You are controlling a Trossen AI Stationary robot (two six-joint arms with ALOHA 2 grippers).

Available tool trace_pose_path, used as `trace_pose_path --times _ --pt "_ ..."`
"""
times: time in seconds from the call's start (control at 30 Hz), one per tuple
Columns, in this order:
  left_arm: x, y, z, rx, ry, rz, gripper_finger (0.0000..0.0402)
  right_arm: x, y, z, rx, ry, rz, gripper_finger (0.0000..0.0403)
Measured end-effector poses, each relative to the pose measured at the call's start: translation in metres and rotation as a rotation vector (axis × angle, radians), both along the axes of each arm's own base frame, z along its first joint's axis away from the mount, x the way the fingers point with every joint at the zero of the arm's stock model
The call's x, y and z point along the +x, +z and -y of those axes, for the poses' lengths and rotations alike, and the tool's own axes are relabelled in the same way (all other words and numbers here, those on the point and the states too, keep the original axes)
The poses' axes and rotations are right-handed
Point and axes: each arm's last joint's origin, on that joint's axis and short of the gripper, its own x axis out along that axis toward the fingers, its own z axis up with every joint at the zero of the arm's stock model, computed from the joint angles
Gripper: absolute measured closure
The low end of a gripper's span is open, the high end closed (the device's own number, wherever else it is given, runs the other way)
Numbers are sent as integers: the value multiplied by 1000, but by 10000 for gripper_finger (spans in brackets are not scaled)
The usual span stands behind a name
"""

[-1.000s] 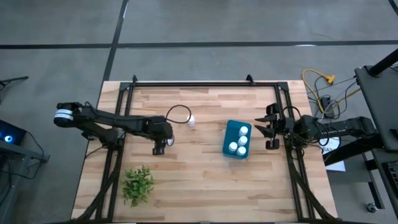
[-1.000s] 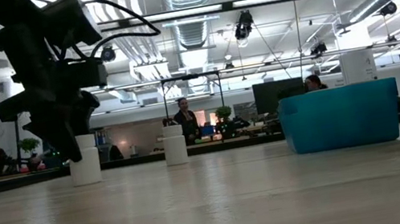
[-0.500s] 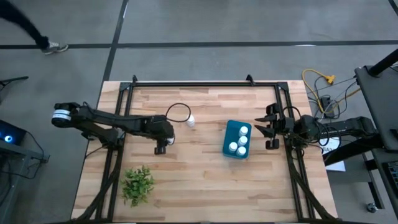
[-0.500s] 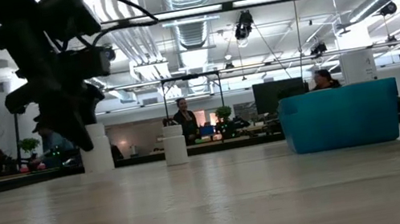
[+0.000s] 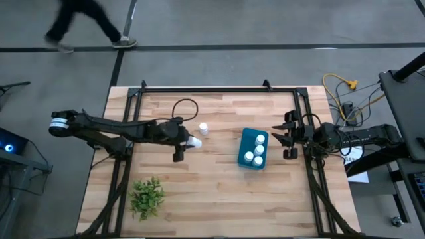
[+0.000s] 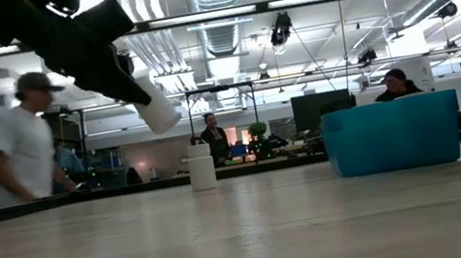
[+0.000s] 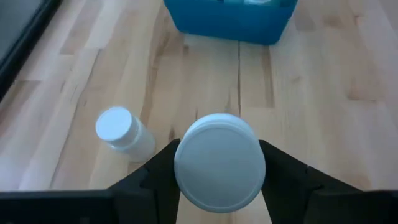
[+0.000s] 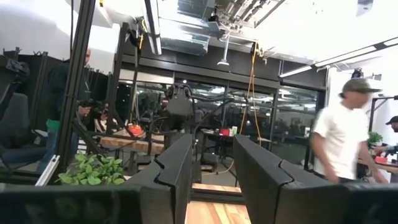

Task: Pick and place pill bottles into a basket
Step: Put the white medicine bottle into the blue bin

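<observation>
Left hand (image 5: 188,142) is clamped on a pill bottle (image 7: 216,162), held tilted above mid-counter for carrying to the basket (image 5: 253,149).

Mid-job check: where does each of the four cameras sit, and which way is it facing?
High: overhead, straight down on table, both arms, basket.
Low: table height, facing the room; left arm lifts a pill bottle.
Left wrist: behind the left gripper, jaws clamping that bottle, facing the basket.
Right wrist: behind the right gripper, facing across the room; person passing.
Shared: high, low and left wrist show the standing bottle.
</observation>
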Motion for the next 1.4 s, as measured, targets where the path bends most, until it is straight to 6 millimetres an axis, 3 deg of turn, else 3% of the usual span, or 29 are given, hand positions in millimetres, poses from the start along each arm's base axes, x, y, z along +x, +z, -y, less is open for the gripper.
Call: trace_pose_path --times 0.17,0.5,0.73,0.9,1.13,1.4 --pt "3 4 0 -13 -4 53 242 0 0 0 -7 -3 0 294" --pt "15 27 2 -126 -16 333 242 1 1 0 -63 -13 -15 293" --pt "17 38 4 -256 -28 446 242 11 20 -2 -71 2 -178 293" --pt "17 43 4 -343 -1 490 242 30 33 -5 -86 8 -349 293" --pt "19 51 4 -385 -1 586 242 75 46 -12 -194 -90 -487 293" --pt "14 46 4 -386 -28 695 242 124 45 -53 -506 -401 -701 260"
